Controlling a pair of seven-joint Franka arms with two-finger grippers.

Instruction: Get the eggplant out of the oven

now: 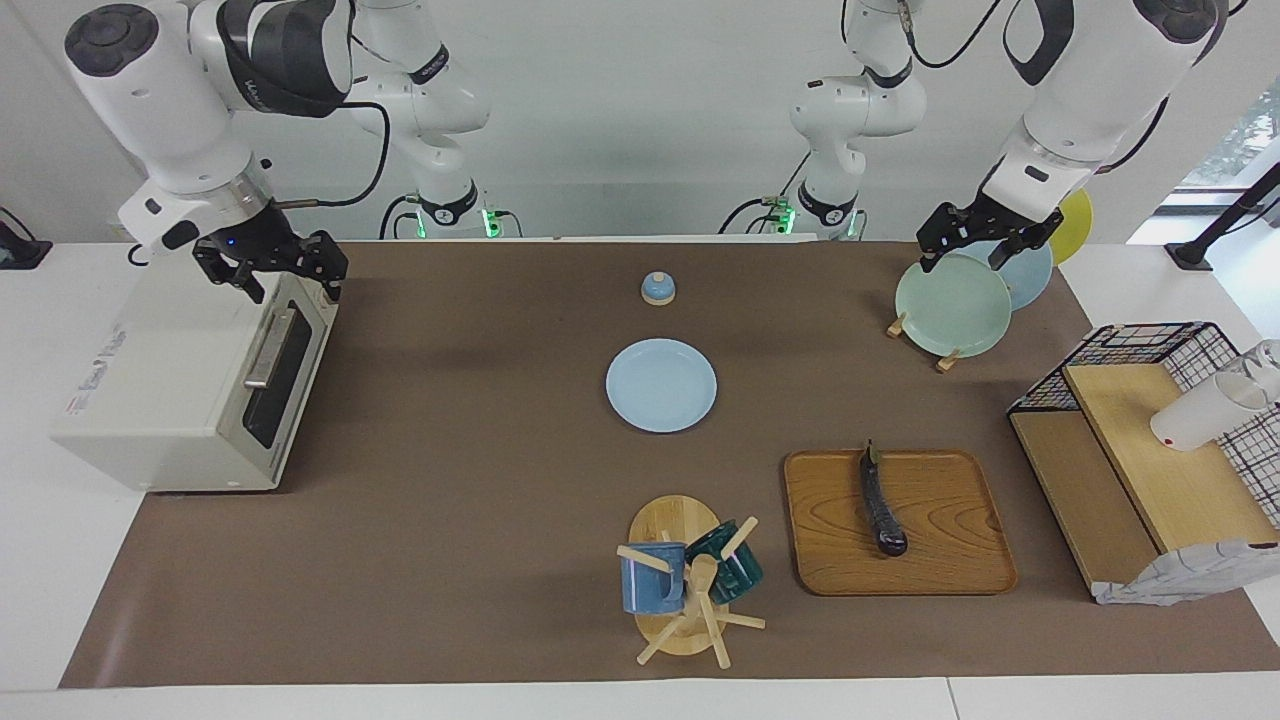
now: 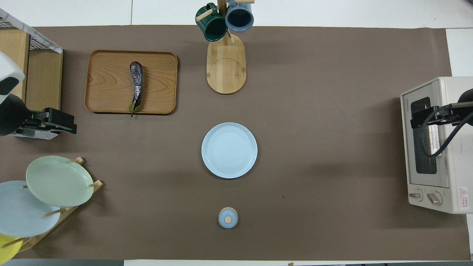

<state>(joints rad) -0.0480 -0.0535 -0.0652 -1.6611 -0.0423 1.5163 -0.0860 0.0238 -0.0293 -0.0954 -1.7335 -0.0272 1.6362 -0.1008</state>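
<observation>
We see the oven (image 1: 190, 385) shut at the right arm's end, the eggplant (image 1: 881, 508) already on the wooden tray (image 1: 960, 560). Right gripper (image 1: 270, 268) over the oven and left gripper (image 1: 982, 240) beside the plate rack (image 1: 955, 300) both gape empty. Our risk: descending carelessly, either could knock door or plates.

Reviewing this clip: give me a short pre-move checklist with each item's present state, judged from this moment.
1. Eggplant out of oven: ok, it lies on the wooden tray.
2. Oven door shut: ok.
3. Right gripper empty: ok, open above the oven's top edge.
4. Left gripper empty: ok, open beside the plate rack.
5. Eggplant free of both grippers: ok.
</observation>
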